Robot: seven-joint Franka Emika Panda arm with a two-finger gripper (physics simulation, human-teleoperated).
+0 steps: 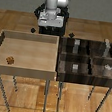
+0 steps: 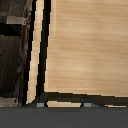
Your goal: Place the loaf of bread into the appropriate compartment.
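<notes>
In the tan tray (image 1: 1, 55), a tiny mottled-brown loaf of bread (image 1: 10, 60).

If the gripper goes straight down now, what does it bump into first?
Probably the bare floor of the light tray, near its wall beside the dark bin. The wrist view shows nothing else below. The bread lies well away.

The light wooden tray (image 1: 25, 71) lies open from above, its floor bare except for the loaf of bread (image 1: 10, 60) near its 8 o'clock corner, close to the wall at the exterior view's left. Raised walls ring all 4 sides. At 3 o'clock, touching or just beside the tray, the dark compartment box (image 1: 87, 78) is split by upright dividers, with small grey-white shapes (image 1: 107, 69) occupying several cells.
</notes>
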